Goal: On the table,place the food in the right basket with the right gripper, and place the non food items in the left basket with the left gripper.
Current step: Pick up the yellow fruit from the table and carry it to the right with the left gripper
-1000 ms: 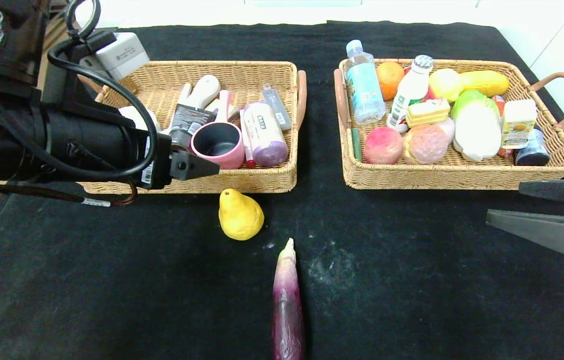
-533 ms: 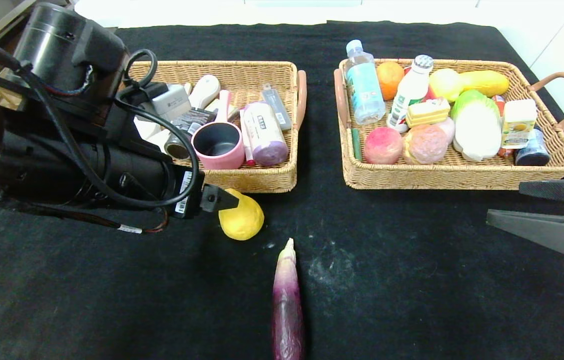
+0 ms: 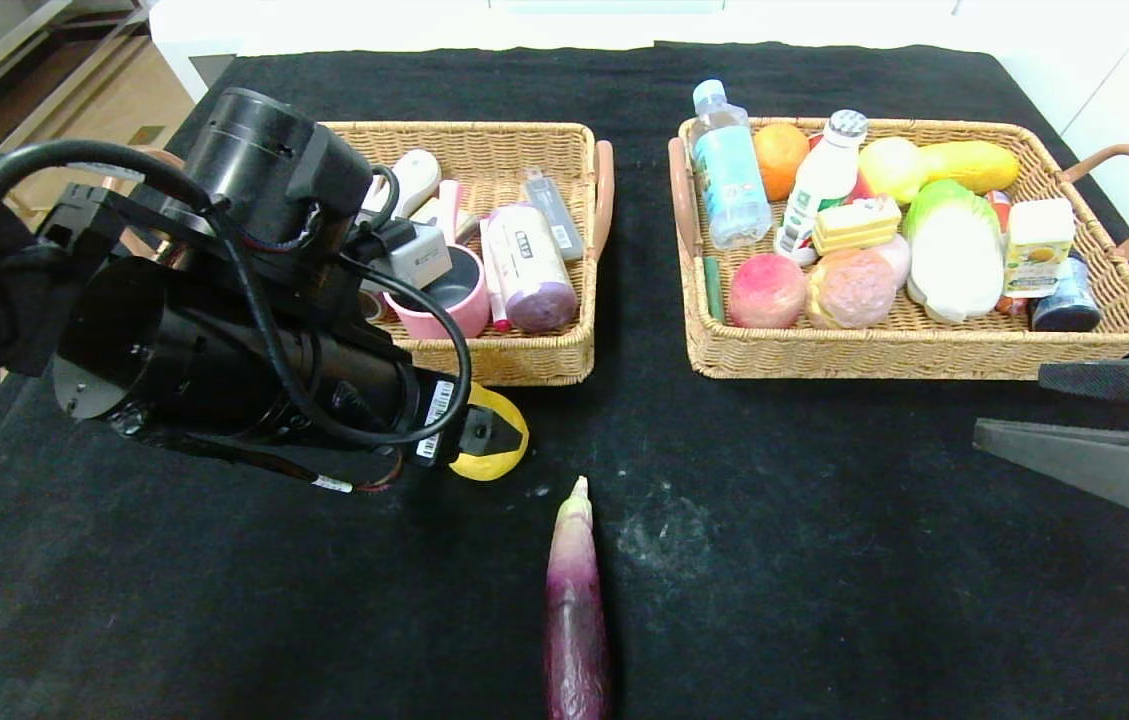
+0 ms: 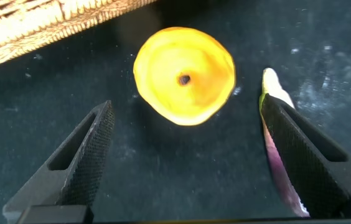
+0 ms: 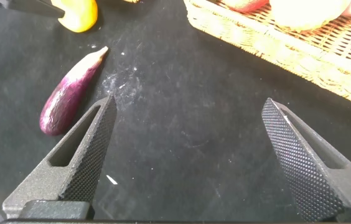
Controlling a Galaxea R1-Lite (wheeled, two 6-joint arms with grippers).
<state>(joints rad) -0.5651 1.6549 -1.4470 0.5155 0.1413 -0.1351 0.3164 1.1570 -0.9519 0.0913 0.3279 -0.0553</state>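
The yellow pear (image 3: 506,452) lies on the black table (image 3: 824,520) just in front of the left basket (image 3: 484,135). My left gripper (image 4: 187,109) is open and empty, low over the pear (image 4: 185,74), one finger on each side of it and not touching. The purple eggplant (image 3: 576,600) lies nearer the front; its tip shows beside one left finger (image 4: 274,87). My right gripper (image 3: 1104,440) is open and empty at the right edge, in front of the right basket (image 3: 924,352). The yellow carton (image 3: 1039,245) stands in the right basket. The white disc and black tube are hidden behind my left arm.
The left basket holds a pink mug (image 3: 444,295) and toiletries. The right basket is full of fruit, bottles and a cabbage (image 3: 954,250). The right wrist view shows the eggplant (image 5: 70,93) and the basket's front wall (image 5: 287,43).
My left arm has swung out from over the left basket, forward and down, so its open gripper now hangs over the pear. The right arm has not moved.
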